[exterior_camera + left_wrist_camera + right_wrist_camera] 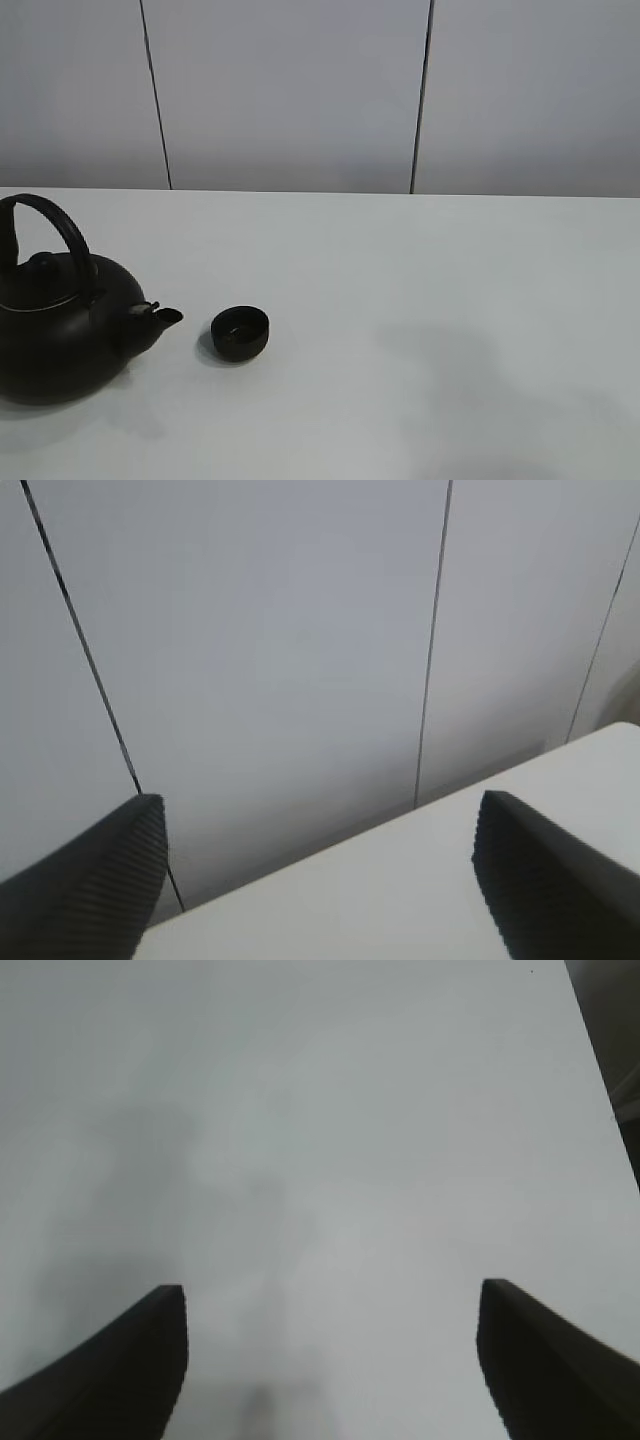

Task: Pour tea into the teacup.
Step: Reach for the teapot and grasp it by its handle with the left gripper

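Two black things sit near-left on the table: the big teapot, which we judge heavy and rigid, best lifted by its arched handle, and just right of its spout the small, light, breakable teacup. Our left gripper and right gripper gape empty.

teacup right of teapot, on table

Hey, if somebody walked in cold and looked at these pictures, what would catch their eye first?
The big black teapot stands at the left edge of the white table, its spout pointing toward the small black teacup just to its right, not touching it. In the wrist views the left end effector and the right end effector are both open and hold nothing.
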Robot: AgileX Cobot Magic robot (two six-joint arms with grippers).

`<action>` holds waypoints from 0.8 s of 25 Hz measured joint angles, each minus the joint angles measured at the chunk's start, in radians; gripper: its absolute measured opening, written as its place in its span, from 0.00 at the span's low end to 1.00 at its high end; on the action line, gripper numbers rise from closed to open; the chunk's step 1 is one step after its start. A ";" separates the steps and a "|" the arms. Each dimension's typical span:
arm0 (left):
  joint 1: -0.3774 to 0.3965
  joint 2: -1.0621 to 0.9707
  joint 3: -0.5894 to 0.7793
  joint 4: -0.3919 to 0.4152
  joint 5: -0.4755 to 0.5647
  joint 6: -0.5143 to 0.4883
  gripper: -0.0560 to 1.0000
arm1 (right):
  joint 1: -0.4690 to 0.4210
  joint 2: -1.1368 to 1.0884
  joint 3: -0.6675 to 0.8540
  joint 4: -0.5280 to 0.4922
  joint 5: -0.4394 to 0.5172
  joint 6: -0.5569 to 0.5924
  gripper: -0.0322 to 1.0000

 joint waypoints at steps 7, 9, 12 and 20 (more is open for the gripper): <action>0.001 -0.116 0.000 0.152 -0.019 -0.035 0.63 | 0.000 0.000 0.000 -0.001 0.001 0.000 0.57; 0.004 -0.133 0.001 0.226 -0.018 -0.096 0.63 | 0.000 0.000 0.000 -0.001 0.001 0.000 0.57; 0.006 -0.179 0.038 0.327 -0.018 -0.223 0.63 | 0.000 0.000 0.000 -0.001 0.000 0.000 0.57; 0.006 -0.406 0.419 0.484 -0.130 -0.411 0.63 | 0.000 0.000 0.000 -0.001 0.000 0.000 0.57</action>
